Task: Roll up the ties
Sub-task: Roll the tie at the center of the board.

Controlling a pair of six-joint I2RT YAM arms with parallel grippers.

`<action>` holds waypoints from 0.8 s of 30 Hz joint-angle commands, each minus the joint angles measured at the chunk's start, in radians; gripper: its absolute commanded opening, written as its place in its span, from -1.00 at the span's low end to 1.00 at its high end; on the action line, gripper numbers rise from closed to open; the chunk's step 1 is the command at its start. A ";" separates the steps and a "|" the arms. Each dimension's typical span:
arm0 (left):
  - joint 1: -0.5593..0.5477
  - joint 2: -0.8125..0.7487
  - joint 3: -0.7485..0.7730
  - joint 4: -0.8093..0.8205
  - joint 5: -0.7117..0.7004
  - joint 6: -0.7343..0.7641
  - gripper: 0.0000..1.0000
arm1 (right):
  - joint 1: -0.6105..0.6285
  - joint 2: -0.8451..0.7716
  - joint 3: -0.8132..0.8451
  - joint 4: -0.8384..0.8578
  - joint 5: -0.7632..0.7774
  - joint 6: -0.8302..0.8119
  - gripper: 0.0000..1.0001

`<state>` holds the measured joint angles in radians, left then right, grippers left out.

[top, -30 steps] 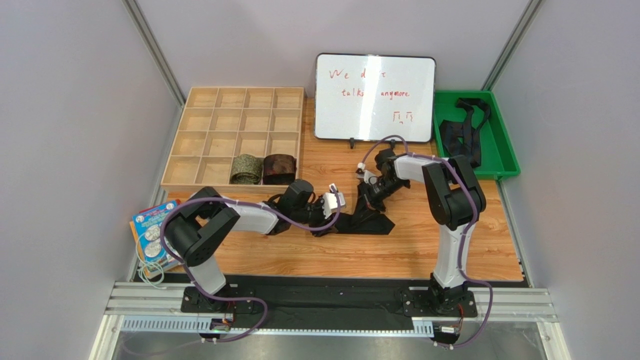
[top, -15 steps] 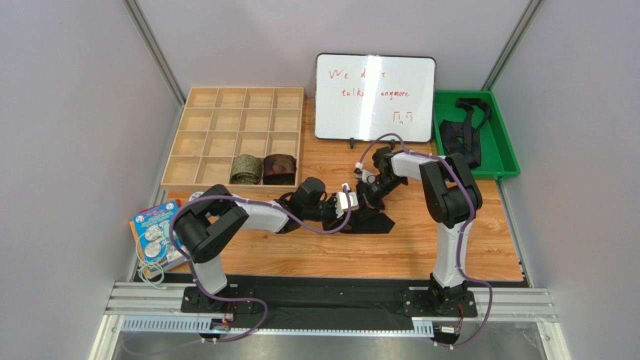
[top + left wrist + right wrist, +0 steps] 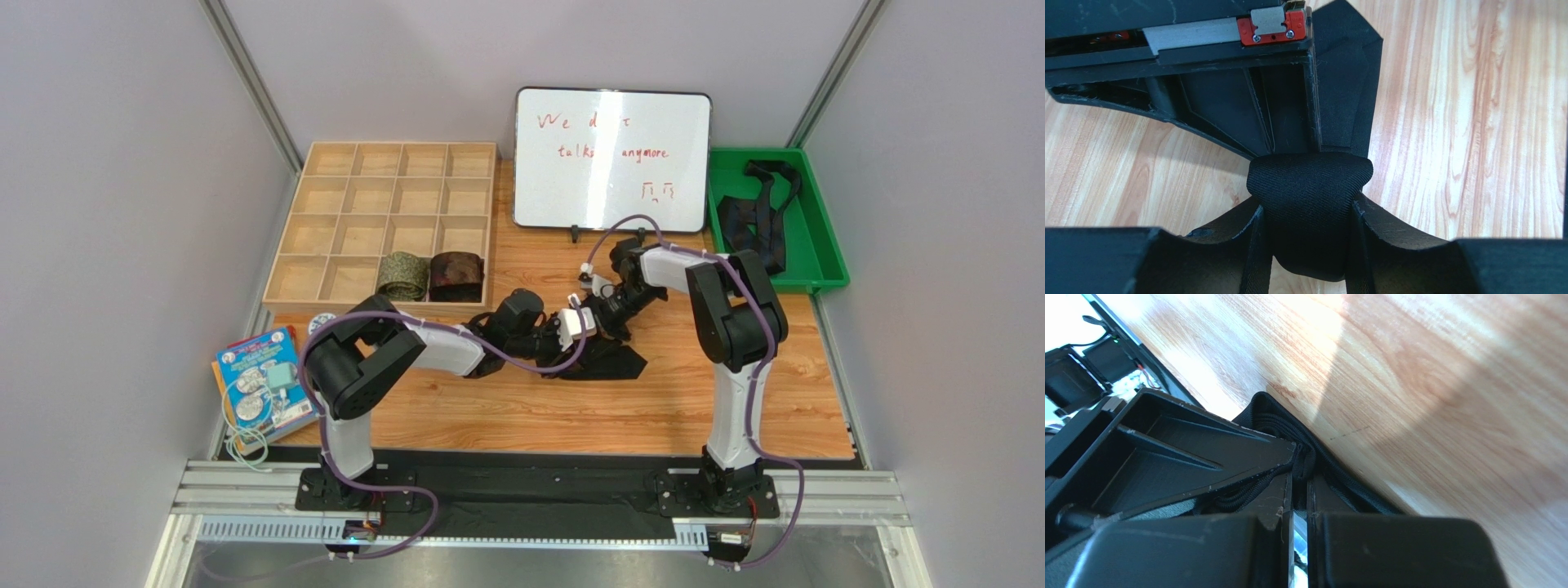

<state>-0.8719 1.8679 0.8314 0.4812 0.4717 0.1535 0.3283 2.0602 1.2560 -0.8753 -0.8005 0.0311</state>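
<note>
Black tie [image 3: 1309, 184] held on the bench [image 3: 1475, 122].
It is clenched by left tool [image 3: 1306, 211] and right tool [image 3: 1300, 471] alike.

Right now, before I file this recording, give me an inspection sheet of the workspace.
Surface: wooden tabletop, no spills seen.
Job's things: black tie bunched mid-table between both hands; olive-green coil and reddish-brown coil side by side in the near row of the wooden tray; more black ties in the green bin.
Clutter: whiteboard with red writing; blue printed item at the left edge.
Grippers: left hand shut on the black tie; right hand shut on it too.
Cables: purple cables looped along both arms.
Surroundings: grey walls, nothing else seen.
</note>
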 commanded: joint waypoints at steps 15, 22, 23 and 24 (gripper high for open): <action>-0.039 0.134 0.106 -0.569 -0.163 0.164 -0.37 | -0.110 -0.083 0.143 -0.235 0.026 -0.200 -0.06; -0.038 0.140 0.115 -0.578 -0.148 0.158 -0.37 | -0.135 -0.164 0.079 -0.167 -0.107 -0.082 0.18; -0.039 0.140 0.118 -0.576 -0.145 0.155 -0.36 | -0.126 -0.163 0.072 -0.128 -0.108 -0.071 0.18; -0.039 0.139 0.118 -0.578 -0.143 0.153 -0.35 | -0.118 -0.154 0.066 -0.113 -0.105 -0.054 0.18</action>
<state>-0.9058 1.9057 1.0054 0.1726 0.3904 0.2932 0.1761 1.9385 1.3521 -1.0649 -0.8242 -0.0998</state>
